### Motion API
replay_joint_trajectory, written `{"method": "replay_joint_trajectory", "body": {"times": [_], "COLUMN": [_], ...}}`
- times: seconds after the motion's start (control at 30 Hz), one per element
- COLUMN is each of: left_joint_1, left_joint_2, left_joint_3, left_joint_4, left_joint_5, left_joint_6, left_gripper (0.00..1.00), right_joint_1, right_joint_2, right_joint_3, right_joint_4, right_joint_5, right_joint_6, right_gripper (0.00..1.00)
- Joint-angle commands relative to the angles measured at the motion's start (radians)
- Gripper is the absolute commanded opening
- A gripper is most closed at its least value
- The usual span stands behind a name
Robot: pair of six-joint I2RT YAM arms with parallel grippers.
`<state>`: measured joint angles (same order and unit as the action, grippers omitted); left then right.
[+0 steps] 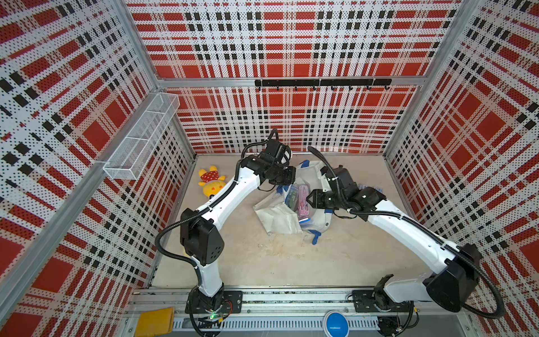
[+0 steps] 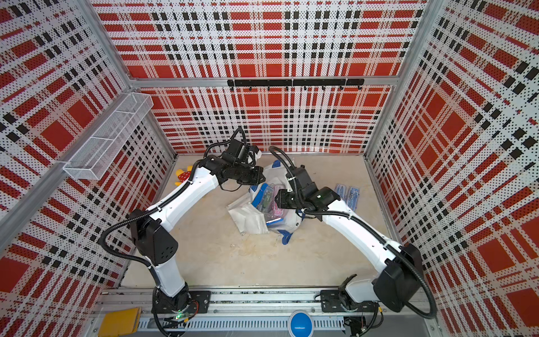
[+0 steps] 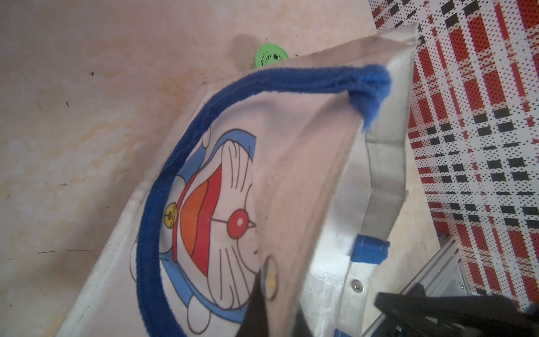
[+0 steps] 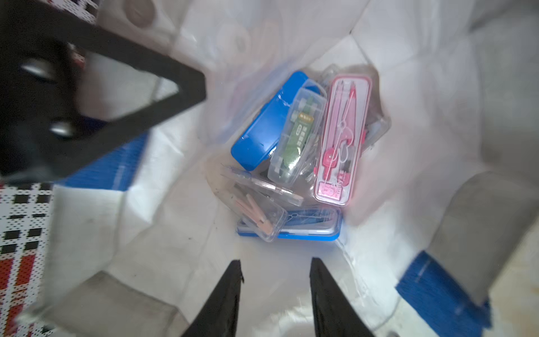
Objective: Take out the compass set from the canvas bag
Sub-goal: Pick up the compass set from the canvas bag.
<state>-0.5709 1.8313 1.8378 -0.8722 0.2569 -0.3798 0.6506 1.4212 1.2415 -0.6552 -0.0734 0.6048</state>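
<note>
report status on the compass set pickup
Left pincer shut on white canvas bag rim. Right pincer open, empty, at bag mouth. Pink plastic compass set case inside, lying on top, nothing over it.

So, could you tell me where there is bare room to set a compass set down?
The widest bare patch of table lies in front of the canvas bag, bordered by the left arm, the right arm and the front rail. The back is crowded: plush toy beside the left arm, bag in the middle, blue cases beside the right arm.
</note>
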Motion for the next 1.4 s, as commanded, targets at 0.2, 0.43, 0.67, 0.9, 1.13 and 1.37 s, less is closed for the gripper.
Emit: {"method": "replay_joint_trajectory", "body": {"times": [0.2, 0.43, 0.67, 0.9, 1.13, 1.37], "left_joint_1": [-0.016, -0.023, -0.027, -0.026, -0.028, -0.027], "left_joint_2": [0.0, 0.0, 0.006, 0.012, 0.023, 0.031], "left_joint_3": [0.064, 0.077, 0.078, 0.084, 0.098, 0.109], "left_joint_4": [0.013, 0.007, 0.003, -0.002, -0.021, -0.037], "left_joint_5": [0.019, 0.018, 0.027, 0.031, 0.044, 0.043], "left_joint_6": [0.022, 0.028, 0.034, 0.038, 0.053, 0.06], "left_gripper": [0.0, 0.0, 0.0, 0.0, 0.0, 0.0], "right_joint_1": [0.002, 0.001, -0.005, -0.032, -0.059, -0.086], "right_joint_2": [0.231, 0.348, 0.461, 0.512, 0.605, 0.659], "right_joint_3": [0.053, 0.099, 0.16, 0.162, 0.207, 0.232], "right_joint_4": [0.045, 0.051, 0.022, 0.015, 0.02, 0.026], "right_joint_5": [0.039, 0.061, 0.097, 0.132, 0.112, 0.088], "right_joint_6": [0.137, 0.188, 0.191, 0.175, 0.142, 0.126], "right_gripper": [0.45, 0.56, 0.64, 0.67, 0.68, 0.65]}}
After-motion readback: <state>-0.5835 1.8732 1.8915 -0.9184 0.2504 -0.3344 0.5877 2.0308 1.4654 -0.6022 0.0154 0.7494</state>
